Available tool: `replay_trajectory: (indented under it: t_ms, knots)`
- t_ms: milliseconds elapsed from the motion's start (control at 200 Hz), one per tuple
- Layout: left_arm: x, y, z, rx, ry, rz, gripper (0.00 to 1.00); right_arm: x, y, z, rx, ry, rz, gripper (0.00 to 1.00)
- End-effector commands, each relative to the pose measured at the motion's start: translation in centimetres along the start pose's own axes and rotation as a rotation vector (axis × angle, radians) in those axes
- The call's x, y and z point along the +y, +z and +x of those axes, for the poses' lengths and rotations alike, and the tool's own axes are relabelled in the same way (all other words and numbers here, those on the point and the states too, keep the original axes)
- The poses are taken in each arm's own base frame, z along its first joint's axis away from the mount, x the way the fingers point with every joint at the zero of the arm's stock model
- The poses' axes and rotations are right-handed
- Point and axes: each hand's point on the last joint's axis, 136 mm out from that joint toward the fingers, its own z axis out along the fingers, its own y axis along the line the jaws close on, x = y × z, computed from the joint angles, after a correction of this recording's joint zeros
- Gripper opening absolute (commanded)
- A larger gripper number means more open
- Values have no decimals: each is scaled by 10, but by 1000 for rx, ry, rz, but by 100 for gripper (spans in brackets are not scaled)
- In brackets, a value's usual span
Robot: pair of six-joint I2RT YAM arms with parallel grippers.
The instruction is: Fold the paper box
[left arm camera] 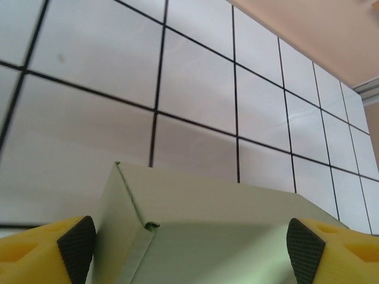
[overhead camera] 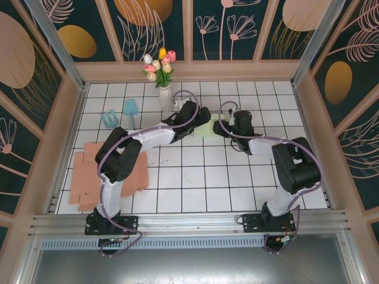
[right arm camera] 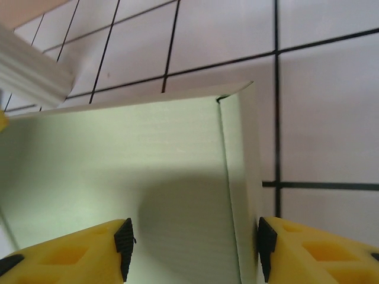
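A pale green paper box lies on the white tiled table between both arms. My left gripper meets it from the left and my right gripper from the right. In the left wrist view the box shows a raised side wall with a folded corner. It sits under the wide-open left gripper, between the black pads. In the right wrist view the open right gripper straddles the box's right side flap. One pad hangs over the box floor and the other sits just outside the flap.
A white vase of tulips stands just behind the box, and its ribbed body is close to the left gripper. Two blue objects lie at the back left. A pile of salmon cardboard sheets is at the left.
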Motion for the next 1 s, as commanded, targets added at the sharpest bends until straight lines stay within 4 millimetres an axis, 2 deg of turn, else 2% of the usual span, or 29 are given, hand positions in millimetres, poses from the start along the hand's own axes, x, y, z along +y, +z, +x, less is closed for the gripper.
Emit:
replay_trajectory:
  t_ms: [0,160,275,435,646,721,826,906,996]
  knots:
    - [-10,24,14,77,16,40,85,10,4,-29,-67,6,-83,59]
    - [-17,48,21,112,-3,66,84,-13,7,-45,-83,12,-45,59]
    - [-19,58,25,125,-11,72,85,-31,7,-44,-75,45,-20,58]
    - [-24,63,30,151,-33,103,84,-49,-1,-42,-84,92,0,58]
    - [-19,61,35,163,-34,88,85,-66,-10,-43,-99,84,72,59]
    - [-14,53,30,146,-17,57,86,-66,-17,-47,-119,69,89,59]
    - [-3,34,10,93,20,-19,88,-59,-32,-54,-151,47,89,60]
    - [4,12,-7,59,31,-45,88,-50,-49,-58,-188,28,90,60]
    - [13,-23,-24,8,50,-78,88,-34,-68,-54,-211,-13,102,60]
